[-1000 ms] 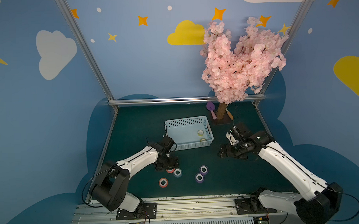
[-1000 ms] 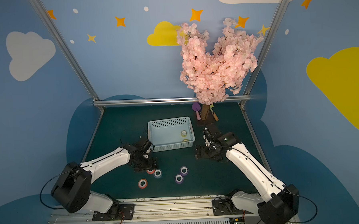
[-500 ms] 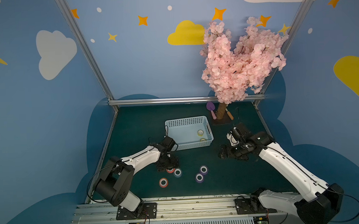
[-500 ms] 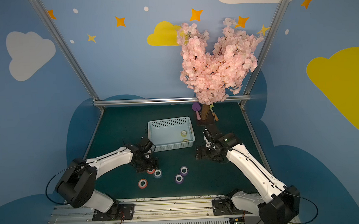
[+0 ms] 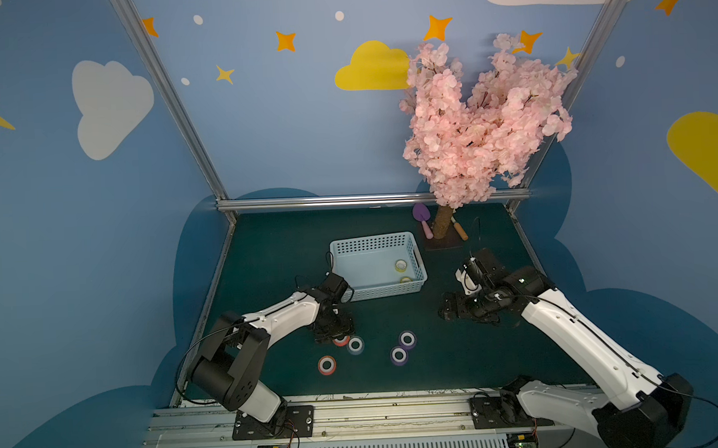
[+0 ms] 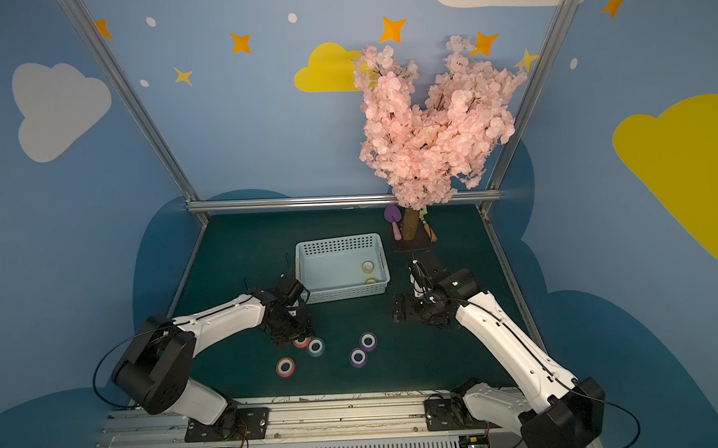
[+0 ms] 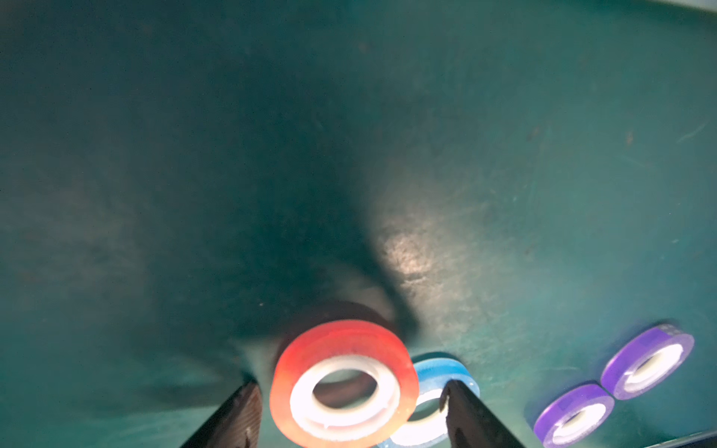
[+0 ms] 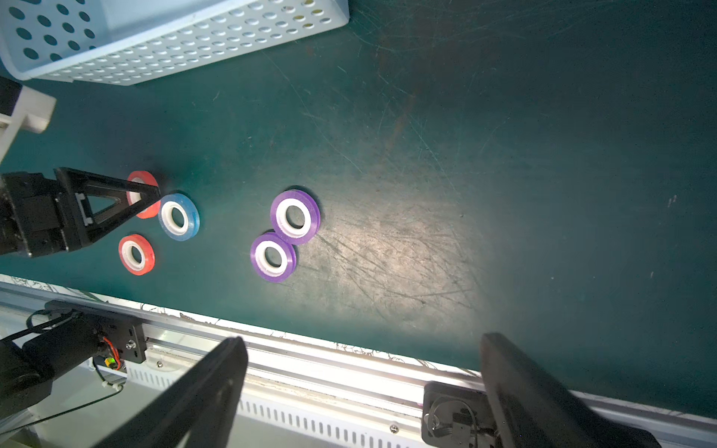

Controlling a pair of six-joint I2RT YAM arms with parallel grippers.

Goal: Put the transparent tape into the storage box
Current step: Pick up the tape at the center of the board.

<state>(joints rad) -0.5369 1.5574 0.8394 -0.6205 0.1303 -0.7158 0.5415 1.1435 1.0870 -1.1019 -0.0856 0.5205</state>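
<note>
Off the front left corner of the storage box (image 5: 377,291), we see the left gripper (image 7: 349,388) low over the green mat (image 7: 504,194). Its jaws are partway open and straddle a red roll (image 7: 341,380). A gap shows on either side of the roll, so neither finger touches it. Just beside that roll, on its right, lies a blue roll (image 8: 179,217), and a second red roll (image 8: 136,254) lies alone farther out from the box front. In front of the box's middle, 2 purple rolls (image 8: 295,217) lie flat and touch each other. The transparent tape (image 5: 400,265) is inside the storage box: 2 pale rolls at its right end, 1 of them against the front wall. To the right of the box and well apart from it, the right gripper (image 8: 362,341) hangs above the mat with its jaws spread wide and nothing between them. Behind the box's right back corner stands a pink blossom tree (image 5: 482,124).
</note>
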